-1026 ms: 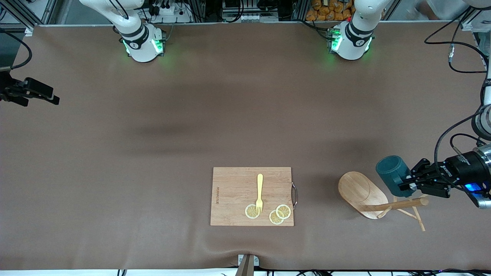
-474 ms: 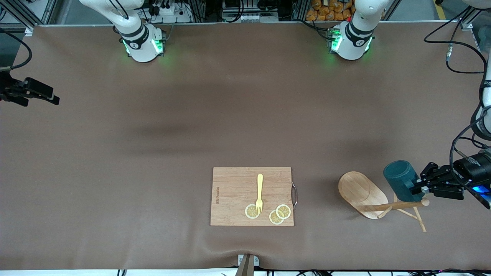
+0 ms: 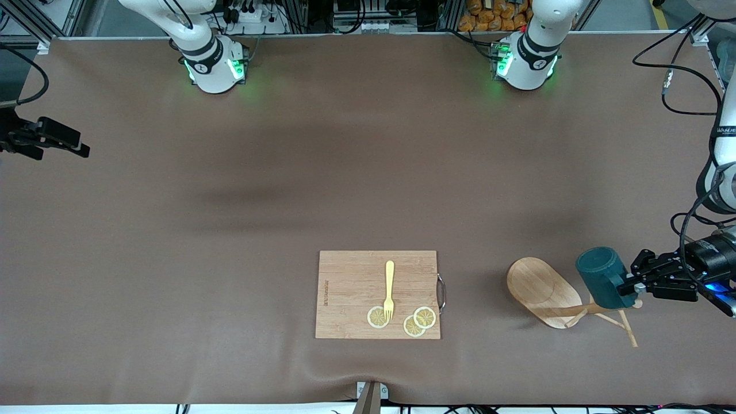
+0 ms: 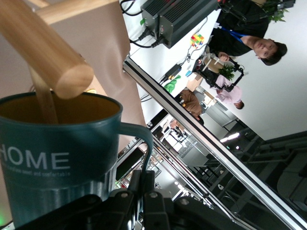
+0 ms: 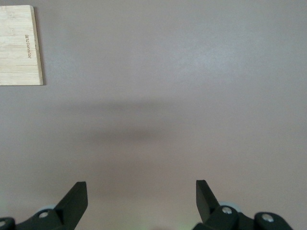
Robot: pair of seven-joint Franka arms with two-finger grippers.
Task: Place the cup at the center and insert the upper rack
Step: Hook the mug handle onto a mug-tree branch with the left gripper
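Left hand [image 3: 631, 286] pinches the teal mug [image 3: 601, 276] by its handle over the mug tree [image 3: 552, 296]; right hand [image 5: 141, 199], spread, waits.

Dark teal cup [image 3: 600, 275] with ribbed lower outside, white "HOME" lettering and yellowish-tan inside [image 4: 57, 143]. Pale, light-grained wood for the mug tree [image 3: 543, 292]: oval base, round post and thin pegs alike. Warm light-brown wooden cutting board [image 3: 377, 294] with fine lengthwise grain, a small dark engraved mark along one edge and a silver metal handle [image 3: 441, 292]. Pale yellow fork [image 3: 389, 289]. Three lemon slices [image 3: 413, 319], yellow with whitish rims and segment lines. Matte brown table cover [image 3: 287, 172], plain, crossed by soft darker shadow bands. Black left gripper [image 3: 631, 286] and black right gripper [image 5: 141, 196]. White arm bases [image 3: 213, 63] with glowing green lights.
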